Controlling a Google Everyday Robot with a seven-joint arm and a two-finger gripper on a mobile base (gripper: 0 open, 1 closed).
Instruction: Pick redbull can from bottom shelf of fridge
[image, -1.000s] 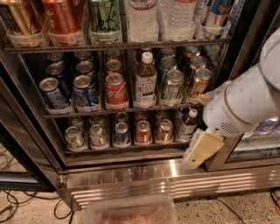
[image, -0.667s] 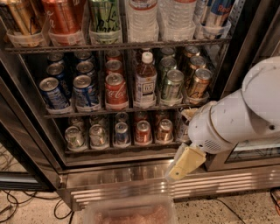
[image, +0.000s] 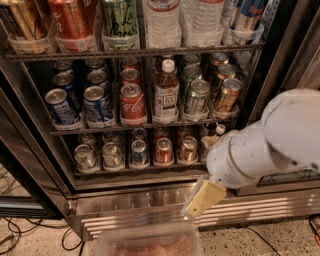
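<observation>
- Camera view showed, nearest the lens, a clear plastic bin at the bottom edge, its contents a pinkish blur.
- Just above it hung the gripper, a pale tan piece at the end of the bulky white arm. It sat low and right, in front of the steel base panel of the fridge. It was spread wide open; it held nothing.
- Behind the panel lay the bottom shelf, with small cans in a row.
- The redbull can stood upright, third from the left in the front row. It had a silver can just beside it on one side and a red can on the other.
- Progress judged: only the approach was under way. The gripper was below the shelf and to the right of the can, well apart from it. Rising, reaching in, closing on the can and drawing it out were all left.
- Room looked tight. The neighbours sat close on both sides, and the rack of larger cans made a low ceiling above.
- A small bottle at the shelf's right end stood near the arm and could be knocked.
- The shelf's front lip and the base panel's top edge were the edges to clear.
</observation>
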